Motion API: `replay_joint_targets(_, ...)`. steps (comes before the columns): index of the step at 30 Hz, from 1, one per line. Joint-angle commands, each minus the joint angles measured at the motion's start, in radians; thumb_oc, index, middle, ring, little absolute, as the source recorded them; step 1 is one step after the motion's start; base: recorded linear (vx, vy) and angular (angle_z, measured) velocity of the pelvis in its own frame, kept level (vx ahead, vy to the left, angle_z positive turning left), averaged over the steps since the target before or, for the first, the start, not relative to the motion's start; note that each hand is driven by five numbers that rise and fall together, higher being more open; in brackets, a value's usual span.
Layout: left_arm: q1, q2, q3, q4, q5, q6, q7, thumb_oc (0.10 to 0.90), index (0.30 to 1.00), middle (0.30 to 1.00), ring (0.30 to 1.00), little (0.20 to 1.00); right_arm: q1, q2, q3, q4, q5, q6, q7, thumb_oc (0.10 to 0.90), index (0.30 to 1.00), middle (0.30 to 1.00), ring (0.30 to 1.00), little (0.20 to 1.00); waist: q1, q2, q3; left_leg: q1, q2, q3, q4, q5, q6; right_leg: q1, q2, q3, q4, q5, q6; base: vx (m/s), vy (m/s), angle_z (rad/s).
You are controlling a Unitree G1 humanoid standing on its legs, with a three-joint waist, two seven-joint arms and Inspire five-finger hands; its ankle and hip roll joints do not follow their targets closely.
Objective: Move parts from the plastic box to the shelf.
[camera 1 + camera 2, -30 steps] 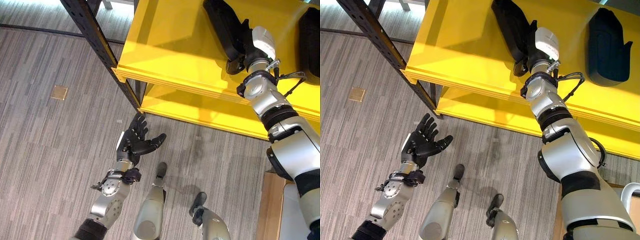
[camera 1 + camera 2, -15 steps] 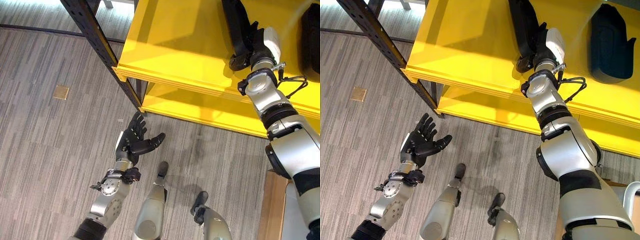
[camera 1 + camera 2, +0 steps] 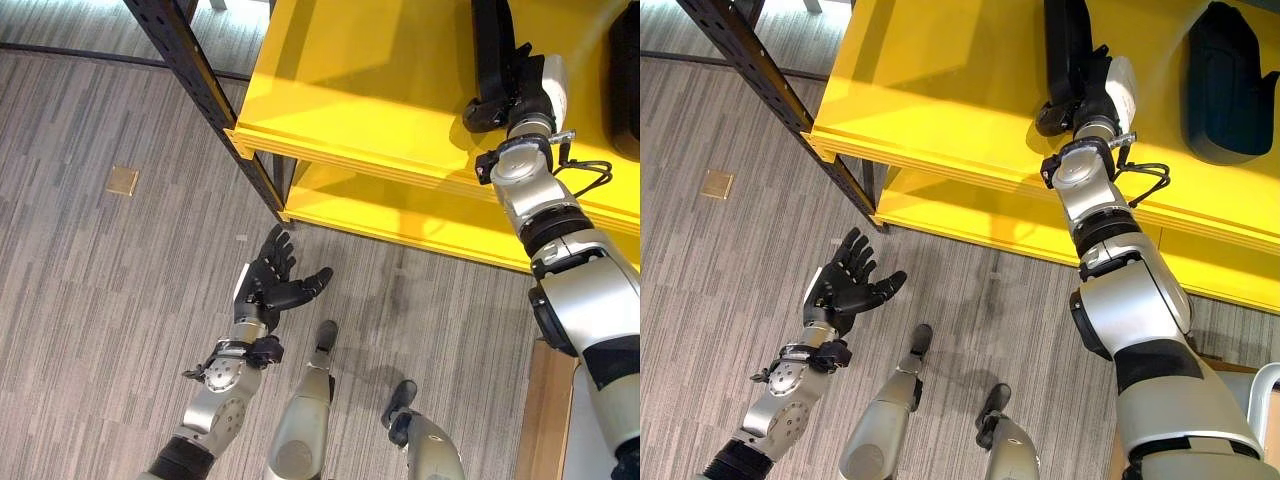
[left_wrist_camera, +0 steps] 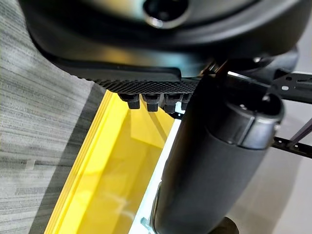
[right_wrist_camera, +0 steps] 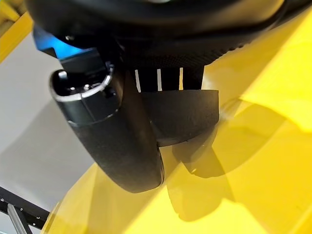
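One black part (image 3: 1065,55) lengthwise into shelf (image 3: 940,90), right hand (image 3: 1102,88) clamped; left hand (image 3: 845,285) spread.

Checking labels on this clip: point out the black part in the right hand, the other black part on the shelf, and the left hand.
Held black part (image 3: 1064,45), right eye view, its body.
Second black part (image 3: 1226,85), right eye view, its middle.
Left hand (image 3: 843,290), right eye view, its palm.

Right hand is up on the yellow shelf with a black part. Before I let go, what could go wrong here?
1. The right hand is closed on the long black part, whose near end sits close to the front edge of the yellow shelf. Released there, it might slide or tip off.
2. Another black part lies just beside the arm; pulling back sideways could knock it.
3. The left hand hangs open over the floor, too low to catch anything.
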Motion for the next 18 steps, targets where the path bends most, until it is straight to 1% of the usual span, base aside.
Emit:
replay_joint_targets(1,-0.036,0.036,-0.003,-0.166,-0.012,-0.102,-0.009,0.900,1.000,1.000,1.000,1.000,-0.160,-0.047,0.015,-0.085,0.020,-0.074,-0.097,0.400,0.300,0.300,0.300,0.300,-0.004,-0.021,-0.026,-0.050,0.041,0.001,0.127,-0.101,-0.024,0.063,-0.059,0.037,-0.066,0.058,0.027,0.00,0.000,0.00)
replay_joint_targets(9,-0.048,0.035,-0.010,-0.166,-0.013,-0.108,0.005,0.900,1.000,1.000,1.000,1.000,-0.152,-0.039,-0.036,-0.106,0.052,-0.087,-0.139,0.400,0.300,0.300,0.300,0.300,-0.003,-0.017,-0.022,-0.055,0.037,0.001,0.135,-0.105,-0.023,0.061,-0.060,0.038,-0.063,0.058,0.027,0.00,0.002,0.02)
replay_joint_targets(18,-0.057,0.035,-0.020,-0.164,-0.011,-0.108,0.013,0.900,1.000,1.000,1.000,1.000,-0.151,-0.035,-0.065,-0.095,0.061,-0.084,-0.170,0.400,0.300,0.300,0.300,0.300,-0.001,-0.012,-0.024,-0.059,0.032,-0.004,0.136,-0.105,-0.022,0.062,-0.061,0.039,-0.063,0.057,0.027,0.00,0.003,0.02)
